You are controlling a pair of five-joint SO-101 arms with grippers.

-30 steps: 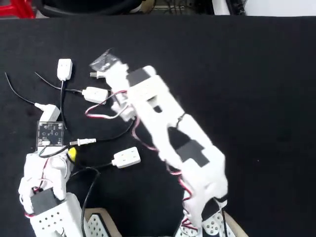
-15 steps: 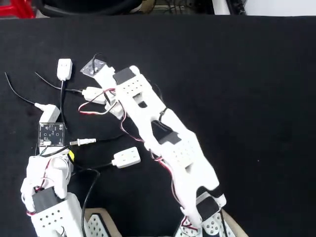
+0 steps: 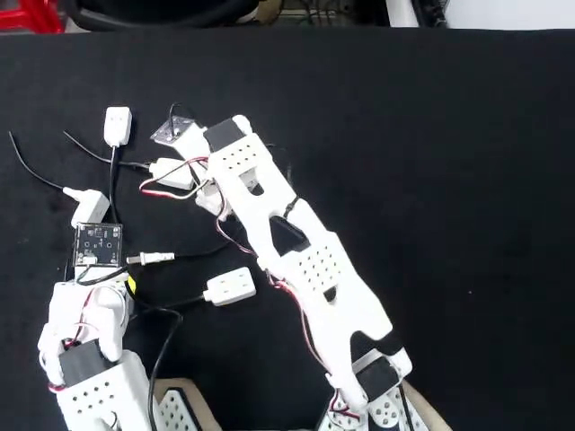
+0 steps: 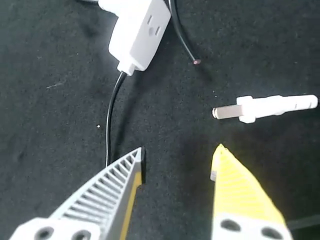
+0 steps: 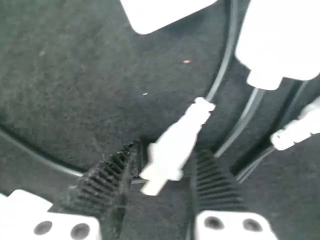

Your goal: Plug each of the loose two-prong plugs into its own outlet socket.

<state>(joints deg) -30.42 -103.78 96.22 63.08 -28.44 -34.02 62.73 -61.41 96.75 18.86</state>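
Across the black table [image 3: 449, 180], the right arm [image 3: 305, 260] is reaching toward the far left. Over the last second it has swung leftward and sunk lower. The left arm [image 3: 85, 350] is sitting almost unmoved, and the left gripper [image 4: 180, 150] is hanging released, jaws wide apart. An outlet socket [image 3: 171, 171] is lying just beside the right gripper [image 5: 165, 150], which is now sitting over a two-prong plug [image 5: 175, 140]; I cannot tell whether it is clamping the plug. A pickup is probably starting. Another loose plug [image 4: 265, 106] is lying unplugged just beyond the left gripper.
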